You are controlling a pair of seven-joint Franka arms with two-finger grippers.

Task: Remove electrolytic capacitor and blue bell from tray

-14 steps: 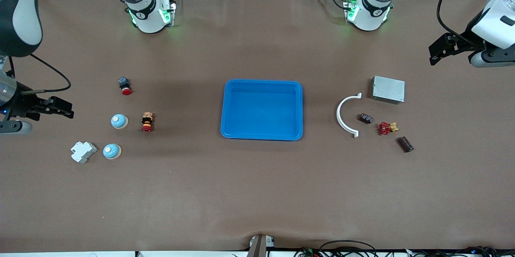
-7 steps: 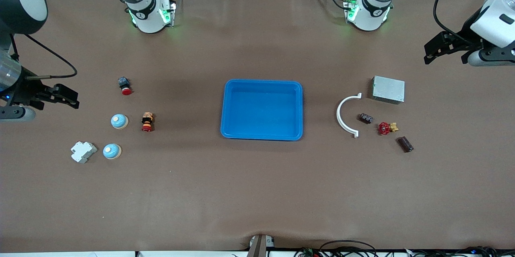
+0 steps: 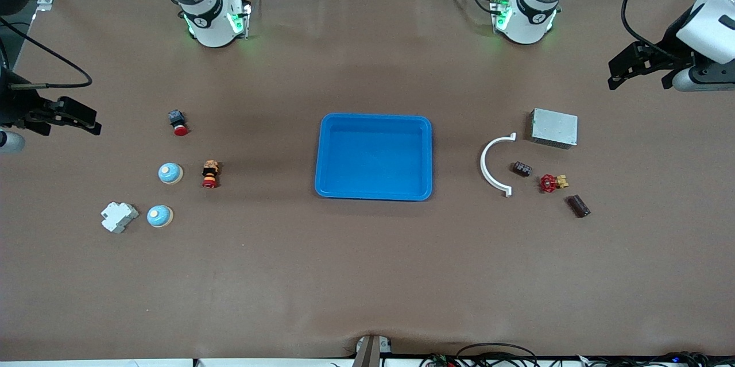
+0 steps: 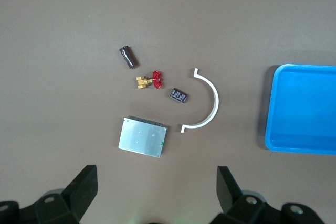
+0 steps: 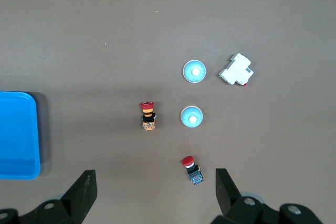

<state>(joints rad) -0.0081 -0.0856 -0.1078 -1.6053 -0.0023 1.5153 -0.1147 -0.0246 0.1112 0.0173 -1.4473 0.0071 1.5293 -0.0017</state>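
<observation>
Two blue bells [image 3: 170, 173] [image 3: 159, 216] sit at the right arm's end of the table, also seen in the right wrist view as bells [image 5: 191, 117] [image 5: 194, 71]. Two dark capacitors [image 3: 522, 169] [image 3: 578, 206] lie at the left arm's end, and the left wrist view shows these capacitors [image 4: 179, 95] [image 4: 128, 57] too. A blue tray [image 3: 426, 156] stands mid-table with nothing in it. My right gripper [image 3: 86, 120] [image 5: 155, 192] hovers open over bare table near its end. My left gripper [image 3: 637, 71] [image 4: 156, 192] hangs open above the table's end, holding nothing.
By the bells are a white breaker [image 3: 119, 217] and two red push buttons [image 3: 178, 122] [image 3: 210, 174]. Near the capacitors lie a white arc [image 3: 492, 166], a red valve [image 3: 551, 183] and a metal box [image 3: 554, 127].
My right gripper has drifted over the table toward the edge where the bases stand. My left gripper has barely shifted. Nothing on the table has moved.
</observation>
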